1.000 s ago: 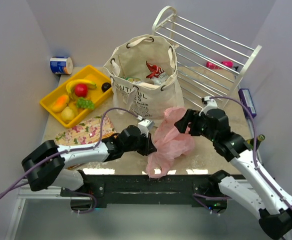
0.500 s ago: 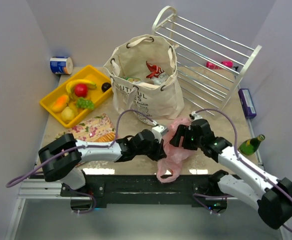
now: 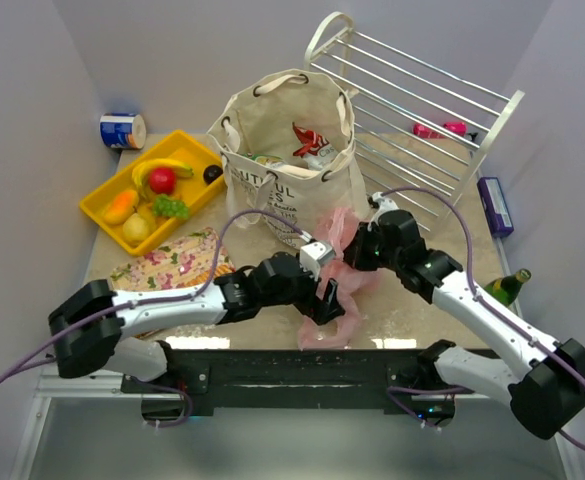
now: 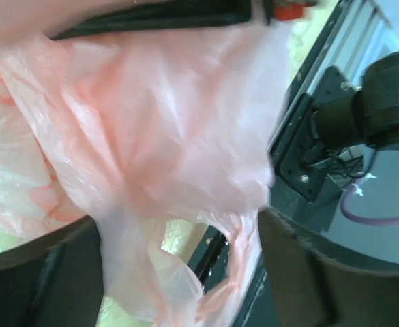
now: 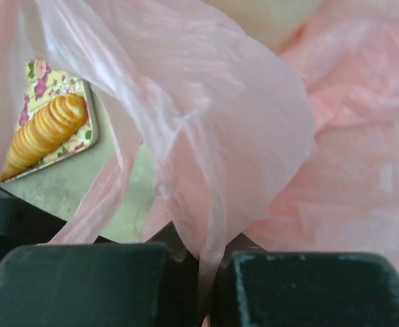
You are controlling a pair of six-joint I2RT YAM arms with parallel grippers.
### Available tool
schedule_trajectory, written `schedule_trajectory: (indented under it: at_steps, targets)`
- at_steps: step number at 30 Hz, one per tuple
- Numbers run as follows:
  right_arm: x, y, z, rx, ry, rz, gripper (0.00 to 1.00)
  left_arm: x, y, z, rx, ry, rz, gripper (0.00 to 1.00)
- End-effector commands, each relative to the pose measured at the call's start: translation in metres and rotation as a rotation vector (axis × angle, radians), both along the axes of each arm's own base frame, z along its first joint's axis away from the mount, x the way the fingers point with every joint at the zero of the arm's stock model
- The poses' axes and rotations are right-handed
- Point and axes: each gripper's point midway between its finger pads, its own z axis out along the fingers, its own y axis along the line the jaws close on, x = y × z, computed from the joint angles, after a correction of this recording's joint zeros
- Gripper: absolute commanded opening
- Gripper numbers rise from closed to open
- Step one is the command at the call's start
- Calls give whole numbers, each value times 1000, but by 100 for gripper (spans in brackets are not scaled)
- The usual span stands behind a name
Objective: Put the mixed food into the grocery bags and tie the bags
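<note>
1. The yellow tray [image 3: 94, 207] at the far left holds the apple [image 3: 162, 180], banana [image 3: 167, 164], grapes [image 3: 171, 208] and lemon [image 3: 135, 229].
2. The canvas tote [image 3: 292, 195] stands upright with its mouth open and a red packet [image 3: 307, 138] inside.
3. The left gripper [image 4: 179, 259] has its fingers well apart, and pink film droops through the gap.
4. The pink bag [image 3: 340, 285] hangs crumpled from the right gripper just in front of the tote (its contents cannot be made out).
5. The right gripper [image 5: 199, 276] has its fingers pressed together, pinching a fold of the pink bag.
</note>
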Motion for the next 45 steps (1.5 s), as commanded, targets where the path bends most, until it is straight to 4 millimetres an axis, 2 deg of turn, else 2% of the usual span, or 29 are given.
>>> schedule_trajectory:
  at_steps: [1, 3, 4, 5, 7, 8, 10, 11, 13, 16, 23, 28, 31, 32, 34, 35, 37, 41, 42, 43, 44, 45]
  targets:
    - [14, 10, 27, -46, -92, 104, 0, 31, 32, 57, -22, -138, 100, 93]
    - [13, 18, 38, -33, -104, 158, 0, 38, 53, 60, 15, -143, 139, 97]
    - [12, 18, 35, -55, -94, 186, 0, 42, 67, 71, 16, -167, 169, 98]
    - [13, 21, 43, -52, -109, 203, 0, 52, 77, 83, 7, -181, 199, 99]
    - [11, 24, 43, -62, -107, 248, 0, 53, 94, 104, 8, -227, 215, 100]
    - [11, 27, 44, -60, -105, 263, 0, 56, 97, 124, -14, -262, 225, 100]
    - [7, 34, 47, -28, -100, 306, 0, 55, 105, 146, -29, -310, 229, 100]
    - [4, 37, 45, -16, -87, 320, 0, 55, 106, 151, -36, -319, 230, 100]
    - [1, 44, 48, 25, -87, 347, 0, 57, 105, 154, -40, -330, 231, 100]
    - [-2, 48, 47, 54, -83, 359, 0, 63, 99, 147, -39, -309, 241, 100]
    - [-13, 46, 41, 86, -87, 365, 0, 83, 78, 129, -74, -227, 252, 100]
    - [-15, 44, 33, 61, -85, 385, 0, 92, 63, 120, -186, -162, 233, 98]
    - [-17, 45, 31, 61, -81, 404, 0, 106, 67, 112, -219, -136, 270, 73]
    - [-18, 45, 31, 63, -82, 404, 0, 108, 68, 109, -225, -129, 279, 52]
    - [-19, 44, 33, 64, -86, 402, 1, 115, 73, 100, -228, -103, 302, 32]
    - [-19, 44, 37, 69, -94, 405, 1, 116, 75, 99, -228, -98, 305, 14]
    - [-21, 45, 39, 76, -93, 415, 2, 121, 85, 95, -216, -108, 324, 0]
    - [-29, 54, 40, 123, -69, 455, 3, 124, 106, 97, -158, -124, 351, 0]
    - [-30, 58, 37, 130, -58, 460, 2, 125, 114, 104, -144, -151, 373, 0]
    - [-31, 62, 38, 142, -53, 466, 2, 120, 125, 95, -63, -146, 379, 0]
    - [-33, 67, 38, 146, -52, 478, 2, 120, 134, 95, -32, -159, 400, 0]
    - [-36, 75, 37, 148, -54, 499, 2, 122, 150, 101, 2, -198, 463, 0]
